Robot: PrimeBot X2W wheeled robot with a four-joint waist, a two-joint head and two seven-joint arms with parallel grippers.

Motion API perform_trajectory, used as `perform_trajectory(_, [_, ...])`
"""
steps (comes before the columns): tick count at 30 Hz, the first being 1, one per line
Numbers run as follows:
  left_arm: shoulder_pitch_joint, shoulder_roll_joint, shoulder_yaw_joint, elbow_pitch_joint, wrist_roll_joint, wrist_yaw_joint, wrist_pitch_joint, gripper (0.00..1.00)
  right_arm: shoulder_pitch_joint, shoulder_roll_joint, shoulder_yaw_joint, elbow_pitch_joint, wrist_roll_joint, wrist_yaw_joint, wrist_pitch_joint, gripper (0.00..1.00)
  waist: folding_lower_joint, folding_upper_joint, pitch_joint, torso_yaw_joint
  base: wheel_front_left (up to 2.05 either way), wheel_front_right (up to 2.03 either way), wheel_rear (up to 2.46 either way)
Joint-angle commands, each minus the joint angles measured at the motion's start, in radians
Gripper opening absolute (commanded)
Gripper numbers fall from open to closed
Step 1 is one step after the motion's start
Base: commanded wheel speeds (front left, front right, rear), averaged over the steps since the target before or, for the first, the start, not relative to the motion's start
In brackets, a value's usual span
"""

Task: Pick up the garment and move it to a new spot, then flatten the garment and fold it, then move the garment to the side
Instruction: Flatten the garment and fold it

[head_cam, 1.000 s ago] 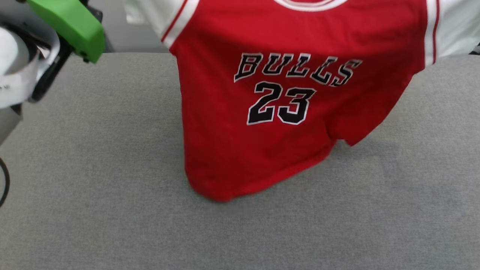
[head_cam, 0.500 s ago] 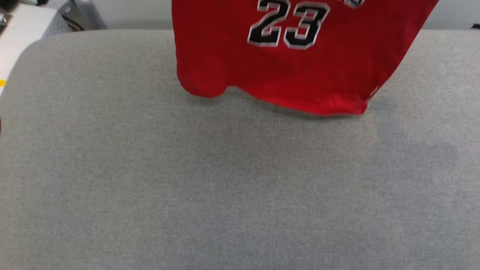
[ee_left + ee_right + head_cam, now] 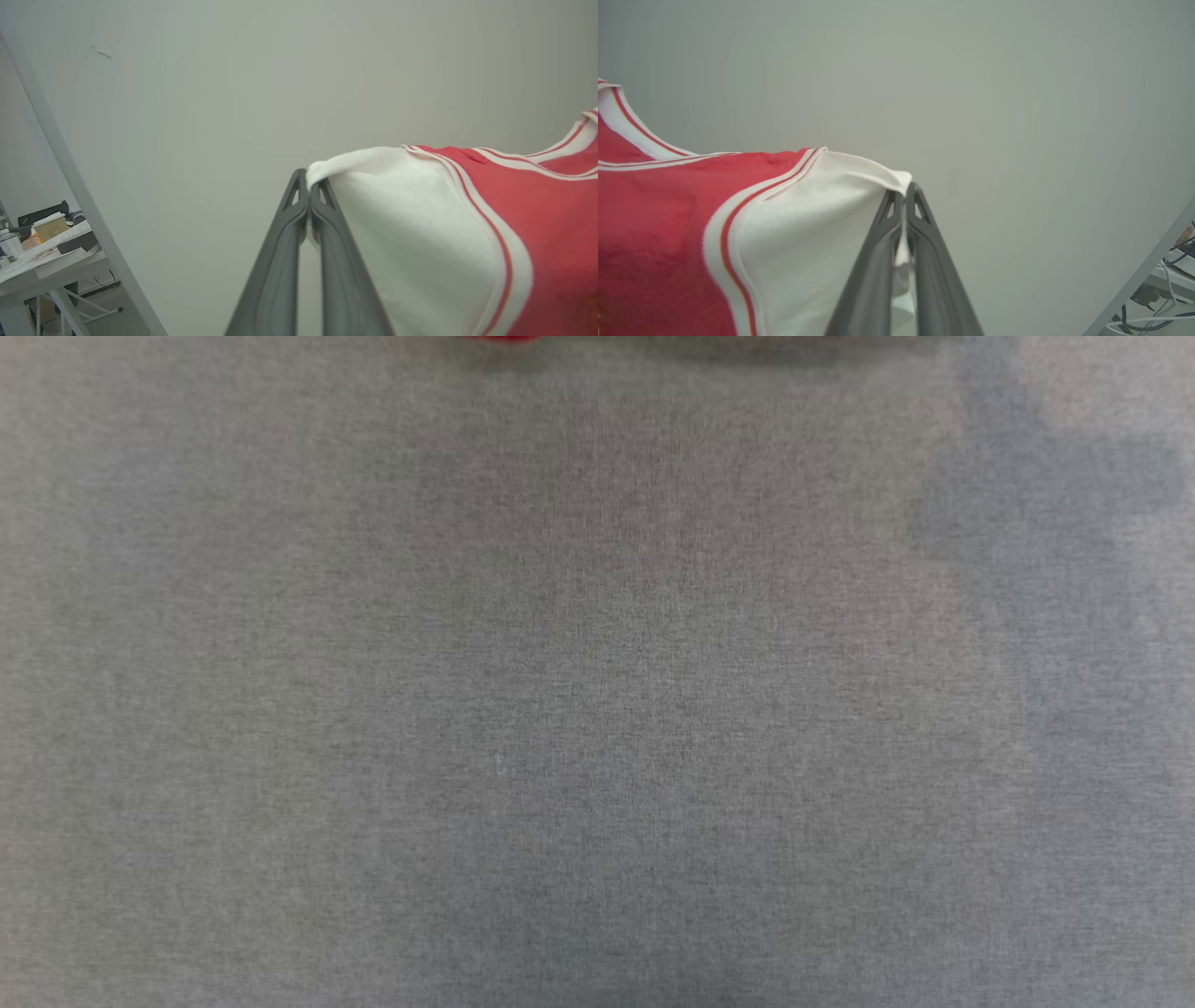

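Grey woven surface (image 3: 597,709) lies well below my arms, ready to take the cloth flat. Over it hangs the red jersey (image 3: 551,242), stretched between my two grippers so its body drops open and uncreased; a red sliver of it shows at the head view's top edge. My left gripper (image 3: 308,184) pinches the white sleeve (image 3: 411,224) just to its right. My right gripper (image 3: 906,191) pinches the other white sleeve (image 3: 817,219) just to its left.

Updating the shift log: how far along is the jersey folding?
Pickup looks done: the left gripper and right gripper are each shut on a white sleeve, holding the jersey up in the air. The move to a new spot is in hand. Laying it on the grey surface, flattening, folding and setting aside remain.
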Motion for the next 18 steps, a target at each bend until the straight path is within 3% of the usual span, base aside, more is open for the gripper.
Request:
perform_trajectory(1, [-0.017, -0.013, 0.003, 0.028, 0.002, -0.009, -0.017, 0.0, -0.037, 0.01, 0.016, 0.033, -0.015, -0.001, -0.028, 0.0, -0.0001, -0.0001, 0.074, -0.011, 0.0, 0.0, 0.0])
perform_trajectory(10, [0.0, -0.043, 0.0, 0.153, 0.017, -0.05, -0.072, 0.0, -0.098, 0.046, 0.094, 0.197, -0.014, -0.001, -0.125, 0.0, -0.0001, -0.0001, 0.109, -0.006, 0.0, 0.0, 0.0])
perform_trajectory(18, [0.158, -0.054, 0.02, 0.161, 0.006, -0.082, -0.085, 0.0, 0.05, 0.087, 0.17, 0.262, 0.058, -0.001, -0.217, 0.0, -0.0001, -0.0001, 0.074, -0.009, 0.0, 0.0, 0.0])
